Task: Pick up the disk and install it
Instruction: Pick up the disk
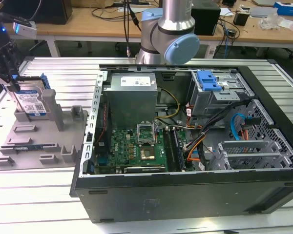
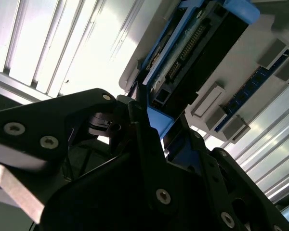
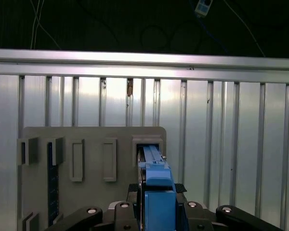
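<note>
1. My gripper (image 1: 13, 84) pinches the disk's (image 1: 33, 101) top edge.
2. I see a silver disk, blue frame, white-and-blue sticker.
3. It stands in the grey tray (image 1: 27, 146), nine o'clock from the computer case (image 1: 185, 187).

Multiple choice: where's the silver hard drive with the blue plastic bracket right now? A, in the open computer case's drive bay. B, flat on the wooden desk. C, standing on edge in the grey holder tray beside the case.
C: the silver hard drive in its blue bracket stands on edge in the grey plastic holder tray, outside the black computer case, with the end effector at its top.
</note>
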Available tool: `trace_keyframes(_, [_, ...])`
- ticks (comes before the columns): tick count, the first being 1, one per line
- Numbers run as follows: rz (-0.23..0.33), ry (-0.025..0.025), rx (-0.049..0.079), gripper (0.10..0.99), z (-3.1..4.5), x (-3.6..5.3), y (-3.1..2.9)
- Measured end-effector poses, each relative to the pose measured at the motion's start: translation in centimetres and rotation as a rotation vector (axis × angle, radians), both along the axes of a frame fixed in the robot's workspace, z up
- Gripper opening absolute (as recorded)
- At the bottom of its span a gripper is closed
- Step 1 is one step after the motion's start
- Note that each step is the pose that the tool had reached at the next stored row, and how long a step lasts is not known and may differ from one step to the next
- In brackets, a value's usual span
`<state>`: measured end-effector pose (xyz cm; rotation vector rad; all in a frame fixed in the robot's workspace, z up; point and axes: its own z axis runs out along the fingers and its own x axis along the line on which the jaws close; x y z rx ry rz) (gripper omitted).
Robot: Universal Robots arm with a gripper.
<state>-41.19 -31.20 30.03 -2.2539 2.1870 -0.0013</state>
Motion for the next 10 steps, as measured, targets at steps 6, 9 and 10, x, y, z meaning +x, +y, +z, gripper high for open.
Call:
trace_keyframes(6, [0.0, 0.0, 0.0, 0.369, -0.01, 0.0, 0.0])
trace_keyframes(9, [0.0, 0.0, 0.0, 0.369, -0.01, 0.0, 0.0])
trace_keyframes(10, [0.0, 0.0, 0.0, 0.369, -0.01, 0.0, 0.0])
